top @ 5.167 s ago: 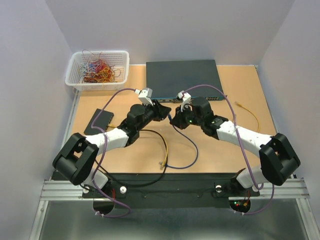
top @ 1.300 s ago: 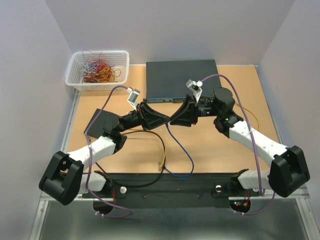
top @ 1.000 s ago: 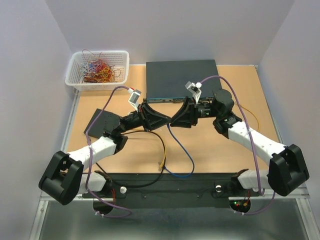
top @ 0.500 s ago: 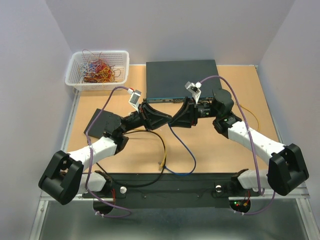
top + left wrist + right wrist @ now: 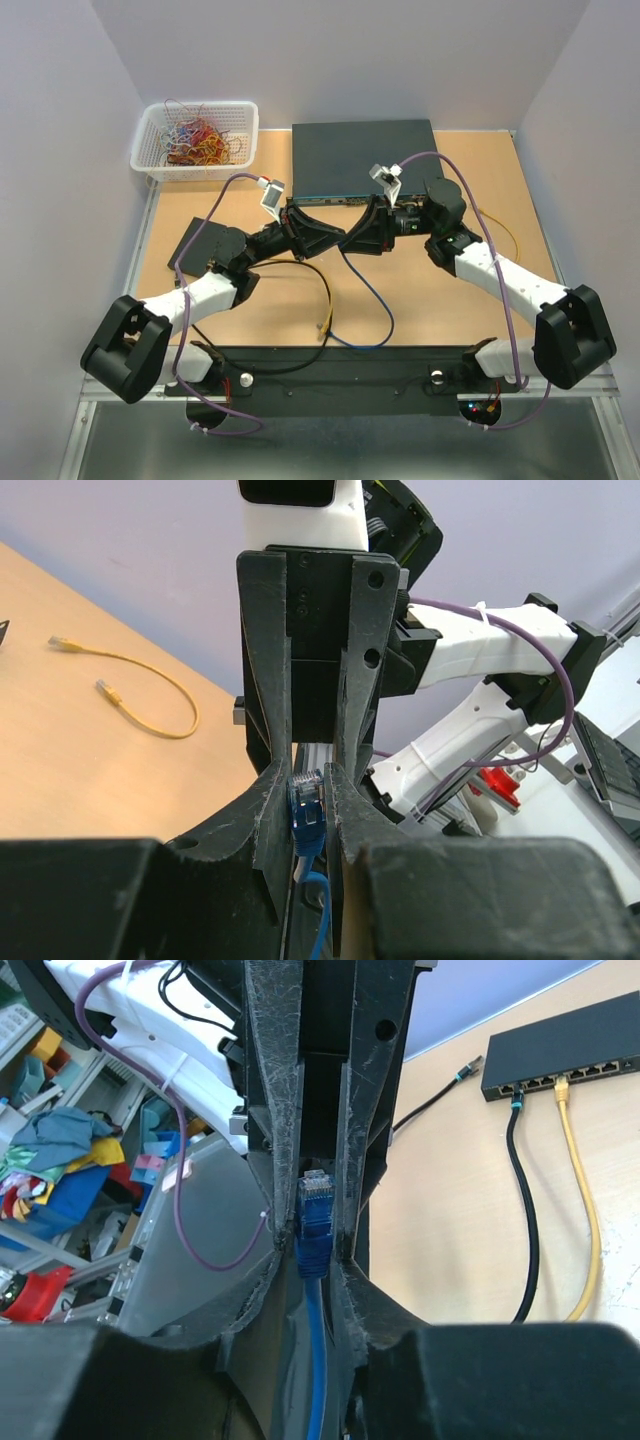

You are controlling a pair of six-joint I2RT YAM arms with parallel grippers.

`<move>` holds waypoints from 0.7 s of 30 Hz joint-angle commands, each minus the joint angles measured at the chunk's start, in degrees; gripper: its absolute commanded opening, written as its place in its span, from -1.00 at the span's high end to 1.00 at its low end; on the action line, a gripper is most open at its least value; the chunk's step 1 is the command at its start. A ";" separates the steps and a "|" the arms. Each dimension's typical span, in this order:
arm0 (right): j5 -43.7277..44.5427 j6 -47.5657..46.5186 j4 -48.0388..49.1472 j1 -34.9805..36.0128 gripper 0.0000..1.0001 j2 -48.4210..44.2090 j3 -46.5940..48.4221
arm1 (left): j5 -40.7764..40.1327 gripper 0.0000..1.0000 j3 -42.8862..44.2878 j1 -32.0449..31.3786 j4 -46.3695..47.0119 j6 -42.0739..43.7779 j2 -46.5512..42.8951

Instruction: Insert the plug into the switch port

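Right gripper is squeezing in tighter on the blue plug, and the blue cable loop has drifted slightly right.

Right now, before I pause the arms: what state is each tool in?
Left tool: closed on the blue plug.
Right tool: straddling that plug; gripped or not cannot be told.

plug: glossy blue plastic | table: smooth matt wood-look top | switch: dark matt casing | basket: white plastic mesh

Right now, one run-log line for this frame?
stage: claws tip to tip near switch front | left claw: shut on blue plug | right claw: tips flank same plug, grip unclear | large switch: plug not inserted
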 commanded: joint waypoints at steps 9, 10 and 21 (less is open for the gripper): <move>-1.48 -0.11 3.67 0.50 0.51 -0.38 -0.85 | -1.15 1.00 2.03 -1.13 36.15 1.43 1.29; -1.48 -0.12 3.76 0.50 0.55 -0.38 -0.94 | -1.24 1.00 1.95 -1.13 36.24 1.43 1.38; -0.08 1.03 4.20 0.67 0.99 -0.65 -1.99 | -2.20 0.49 1.51 -1.22 33.09 3.18 1.73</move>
